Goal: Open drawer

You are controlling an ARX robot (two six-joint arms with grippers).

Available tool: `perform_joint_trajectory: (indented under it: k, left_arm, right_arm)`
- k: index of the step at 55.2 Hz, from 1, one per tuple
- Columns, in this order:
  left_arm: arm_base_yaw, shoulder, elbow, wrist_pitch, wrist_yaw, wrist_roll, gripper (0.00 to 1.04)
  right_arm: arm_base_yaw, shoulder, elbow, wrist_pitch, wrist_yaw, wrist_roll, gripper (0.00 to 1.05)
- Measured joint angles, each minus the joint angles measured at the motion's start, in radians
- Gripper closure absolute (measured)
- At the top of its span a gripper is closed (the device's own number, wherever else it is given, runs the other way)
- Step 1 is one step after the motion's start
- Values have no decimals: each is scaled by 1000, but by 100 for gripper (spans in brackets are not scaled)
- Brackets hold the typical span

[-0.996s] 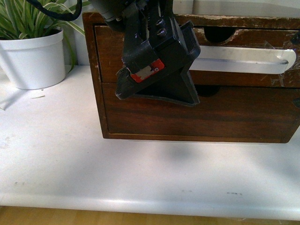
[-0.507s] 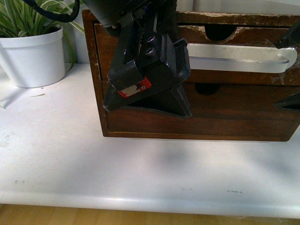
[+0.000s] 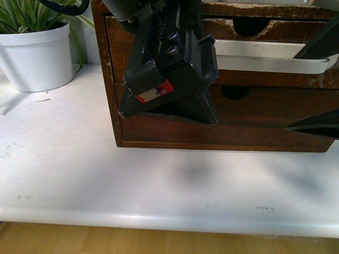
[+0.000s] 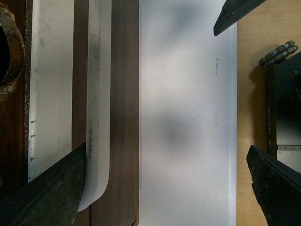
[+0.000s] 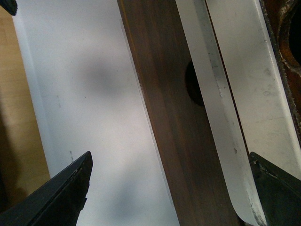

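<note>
Probably the drawer [image 3: 265, 79] slides lightly yet stiffly; hook the slick white handle [image 3: 265, 57] across the drawer's front. The left tool [image 4: 164, 183] and right tool [image 5: 169, 188] are both spread wide.

Bright even light, soft shadows on the table [image 3: 175, 174], slightly blurry frames.

The right gripper [image 3: 290, 92] reaches further in from 3 o'clock, its spread black fingers [image 3: 320, 43] now straddling the long white plastic handle [image 3: 265, 57].
</note>
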Motion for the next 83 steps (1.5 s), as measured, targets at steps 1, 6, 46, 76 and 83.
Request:
perform_joint_trajectory:
  k: [1, 6, 46, 76, 83]
  left_arm:
    - [0, 0, 0, 0, 0, 0, 6]
    - [-3, 0, 0, -11, -11, 8, 6]
    - [-53, -60, 8, -212, -70, 102, 6]
    - [-70, -136, -71, -146, -78, 93, 6]
    - [-69, -170, -99, -66, -71, 62, 6]
  right_arm:
    - [1, 4, 3, -5, 1, -2, 9]
    - [8, 13, 18, -40, 2, -15, 9]
    - [24, -16, 93, -378, -39, -186, 9]
    - [15, -57, 53, -410, -108, -204, 9]
    - [-5, -84, 50, -402, -181, -172, 9]
